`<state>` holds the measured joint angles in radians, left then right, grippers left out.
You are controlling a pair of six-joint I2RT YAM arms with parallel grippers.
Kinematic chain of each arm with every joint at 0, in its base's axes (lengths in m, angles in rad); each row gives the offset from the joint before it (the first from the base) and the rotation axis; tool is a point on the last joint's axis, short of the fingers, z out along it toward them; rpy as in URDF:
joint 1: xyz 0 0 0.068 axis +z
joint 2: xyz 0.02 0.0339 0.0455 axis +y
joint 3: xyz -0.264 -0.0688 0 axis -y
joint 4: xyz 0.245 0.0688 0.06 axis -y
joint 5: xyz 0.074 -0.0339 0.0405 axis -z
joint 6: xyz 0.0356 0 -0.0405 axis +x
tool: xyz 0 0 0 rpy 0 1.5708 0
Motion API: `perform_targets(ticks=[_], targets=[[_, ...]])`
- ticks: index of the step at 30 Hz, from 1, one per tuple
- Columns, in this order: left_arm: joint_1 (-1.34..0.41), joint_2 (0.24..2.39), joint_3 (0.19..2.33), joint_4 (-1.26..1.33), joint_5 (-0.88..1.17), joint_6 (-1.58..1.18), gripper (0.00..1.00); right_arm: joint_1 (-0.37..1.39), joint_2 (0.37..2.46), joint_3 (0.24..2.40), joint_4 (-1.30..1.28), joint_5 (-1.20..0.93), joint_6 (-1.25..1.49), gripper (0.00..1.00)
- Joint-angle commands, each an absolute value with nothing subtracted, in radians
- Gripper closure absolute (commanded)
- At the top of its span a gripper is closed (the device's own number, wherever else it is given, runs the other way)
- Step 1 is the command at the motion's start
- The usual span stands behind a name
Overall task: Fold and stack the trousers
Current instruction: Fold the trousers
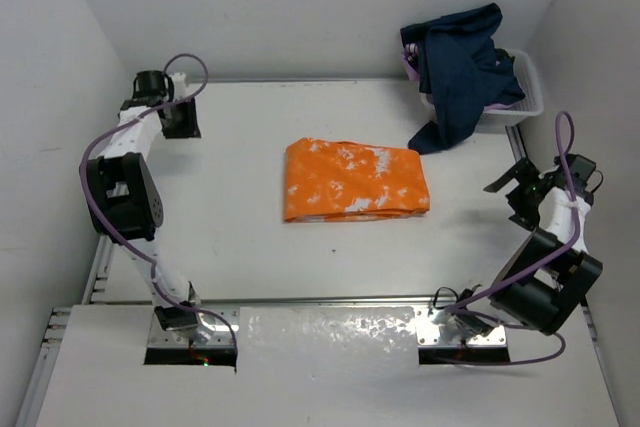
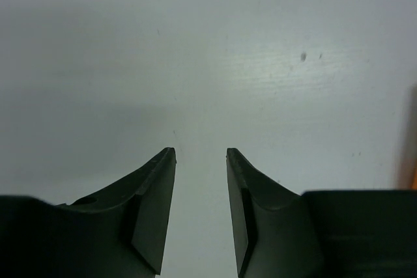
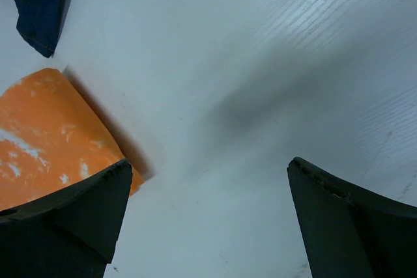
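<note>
The trousers (image 1: pixel 355 180) lie folded into a flat orange rectangle with white splotches in the middle of the table. My left gripper (image 1: pixel 180 119) is at the far left of the table, well away from them. Its fingers (image 2: pixel 156 187) stand partly apart over bare table, nothing between them, and an orange sliver (image 2: pixel 413 174) shows at that view's right edge. My right gripper (image 1: pixel 512 185) hangs to the right of the trousers, wide open and empty. In the right wrist view a corner of the trousers (image 3: pixel 45 135) lies beside the left fingertip (image 3: pixel 98 200).
A white basket (image 1: pixel 530 97) stands at the back right, with dark blue clothing (image 1: pixel 460 67) heaped in it and spilling over its front onto the table. The hem of that dark cloth (image 3: pixel 36 4) shows in the right wrist view. White walls close in the table.
</note>
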<state>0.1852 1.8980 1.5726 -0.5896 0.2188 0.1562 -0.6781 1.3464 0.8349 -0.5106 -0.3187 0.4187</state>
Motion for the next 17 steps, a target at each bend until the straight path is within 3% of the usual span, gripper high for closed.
perform_targets(ticks=[1,17], targets=[[0.158,1.836,1.494,-0.557,0.221,0.175,0.65,-0.673,1.332,0.834,-0.503,-0.345,0.417,0.01],[0.158,1.829,1.471,-0.545,0.281,0.16,0.65,-0.675,1.269,0.776,-0.437,-0.388,0.425,0.01]])
